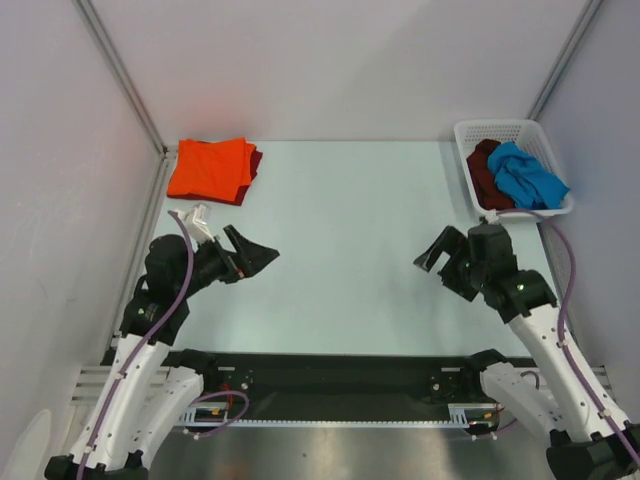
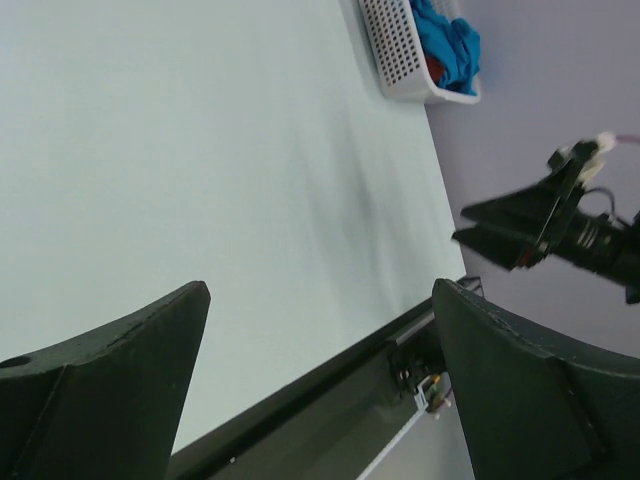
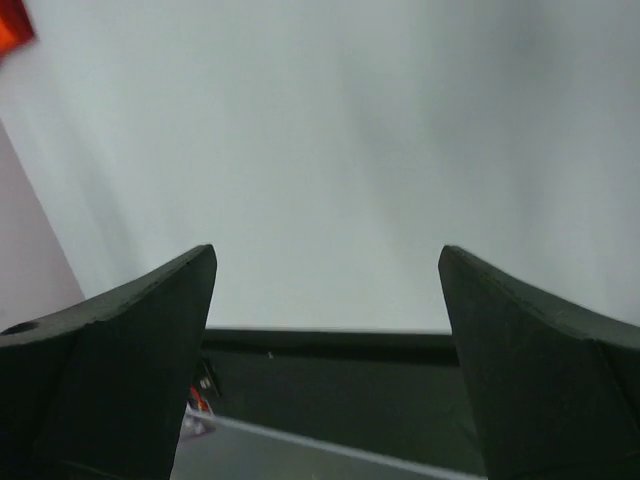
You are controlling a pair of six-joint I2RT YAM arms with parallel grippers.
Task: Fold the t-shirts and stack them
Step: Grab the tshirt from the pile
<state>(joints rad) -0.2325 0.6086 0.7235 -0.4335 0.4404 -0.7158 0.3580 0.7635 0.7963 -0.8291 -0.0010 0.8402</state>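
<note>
A folded orange t-shirt (image 1: 208,168) lies at the table's back left corner on top of a dark maroon t-shirt (image 1: 254,163), whose edge shows at the right. Its corner, the orange t-shirt (image 3: 12,25), also shows in the right wrist view. At the back right a bright blue t-shirt (image 1: 527,176) and a crumpled maroon t-shirt (image 1: 483,169) lie in the white basket (image 1: 512,130). My left gripper (image 1: 255,247) hovers open near the front left, empty. My right gripper (image 1: 432,255) hovers open near the front right, empty. In each wrist view, the left gripper (image 2: 320,292) and right gripper (image 3: 327,255) hold nothing.
The pale table (image 1: 340,220) stretches between both arms. Grey walls close in the left, back and right sides. A black rail (image 1: 330,375) runs along the near edge between the arm bases. The basket (image 2: 398,55) with the blue shirt (image 2: 448,40) shows in the left wrist view.
</note>
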